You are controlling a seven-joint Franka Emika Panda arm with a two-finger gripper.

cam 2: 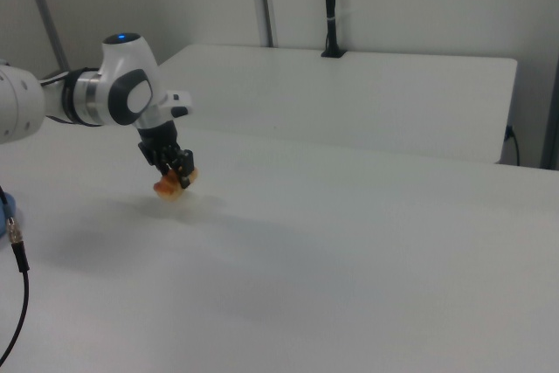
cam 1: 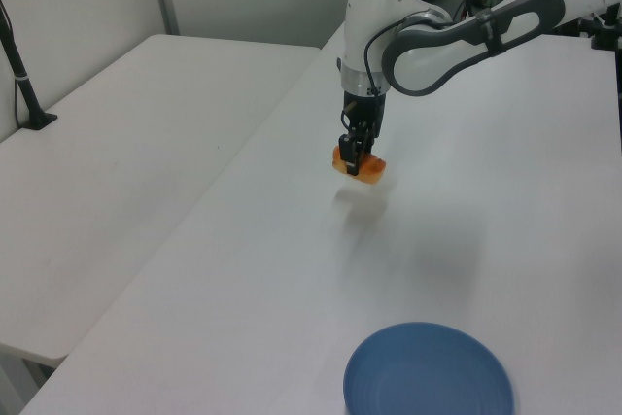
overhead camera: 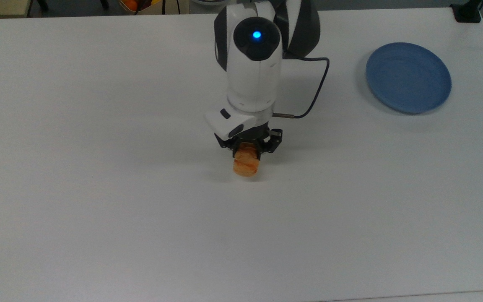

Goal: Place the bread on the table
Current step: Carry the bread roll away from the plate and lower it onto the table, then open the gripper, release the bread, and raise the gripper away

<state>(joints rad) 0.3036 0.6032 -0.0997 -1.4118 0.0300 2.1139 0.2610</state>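
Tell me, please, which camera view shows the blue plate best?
The top view shows it best: the whole round blue plate lies unobstructed on the table, near the top view's right edge. In the left view, the plate sits at the bottom edge, with its near rim cut off. In the right view I cannot make it out.

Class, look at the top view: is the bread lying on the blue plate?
No. The bread is held in the gripper near the table's middle, far from the plate.

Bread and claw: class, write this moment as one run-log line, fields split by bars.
claw: shut on bread | bread: held above table, shadow beneath | blue plate: bare, top view's right | step: not yet set down
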